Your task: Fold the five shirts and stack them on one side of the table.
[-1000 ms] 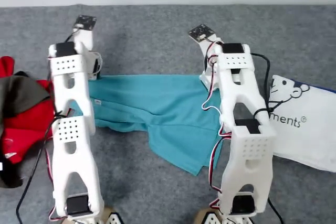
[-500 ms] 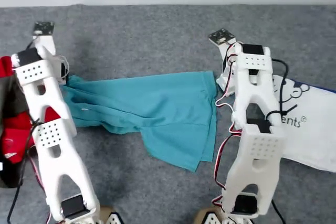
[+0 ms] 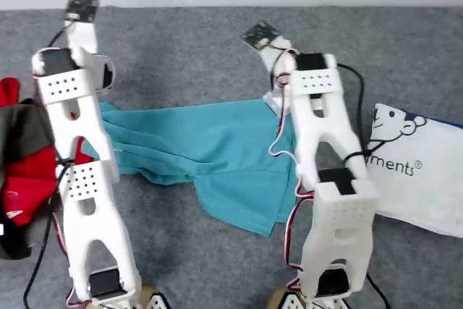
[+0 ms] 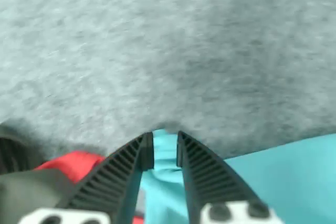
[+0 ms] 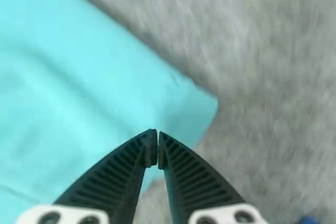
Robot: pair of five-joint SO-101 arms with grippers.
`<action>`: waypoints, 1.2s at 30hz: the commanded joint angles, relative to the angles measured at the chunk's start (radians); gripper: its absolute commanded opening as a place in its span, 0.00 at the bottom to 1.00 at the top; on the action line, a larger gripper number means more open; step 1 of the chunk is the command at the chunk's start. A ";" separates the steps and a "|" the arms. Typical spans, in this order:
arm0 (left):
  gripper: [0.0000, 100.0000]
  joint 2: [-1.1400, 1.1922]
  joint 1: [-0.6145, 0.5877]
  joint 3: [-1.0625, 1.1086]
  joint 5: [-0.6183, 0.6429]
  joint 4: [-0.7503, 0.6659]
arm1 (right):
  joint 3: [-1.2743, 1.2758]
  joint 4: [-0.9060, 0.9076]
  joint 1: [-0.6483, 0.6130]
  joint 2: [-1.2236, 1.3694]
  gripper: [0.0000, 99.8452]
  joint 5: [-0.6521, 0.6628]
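Between the jaws of the left gripper [image 4: 165, 139] sits a pinch of the teal shirt [image 3: 217, 146]. They are clamped on its end, with bare grey table [image 3: 217, 48] just beyond their tips. The right gripper [image 5: 157, 142] has its jaws pressed tip to tip. Teal cloth spreads beneath and to the left of them, and a corner of the shirt lies a little past the tips. We cannot make out any fabric caught between them.

From jaw to jaw the teal shirt is stretched out across the table but rumpled. A loose flap trails back from both grippers toward the arm bases, and we see no clean fold in it yet.

Just outside the left jaws, a red garment [image 3: 29, 179] and a dark one [image 3: 25, 128] lie heaped together, unfolded. Well outside the right jaws, a white shirt [image 3: 419, 171] lies flat at the table's edge, and we cannot tell whether it is folded.

We judge the task to be early. No shirt sits in a tidy stack, the teal one is only being straightened for its first fold, and the heap has yet to be dealt with. We count four garments and cannot find a fifth.
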 commanded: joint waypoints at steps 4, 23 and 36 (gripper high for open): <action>0.08 0.066 -0.009 -0.045 0.005 0.009 | -0.051 -0.114 -0.027 0.099 0.01 0.008; 0.08 0.124 -0.180 -0.071 0.000 -0.003 | -0.052 0.062 0.234 0.099 0.01 0.015; 0.08 -0.247 -0.144 -0.048 0.002 0.029 | -0.051 0.082 0.232 0.021 0.01 0.043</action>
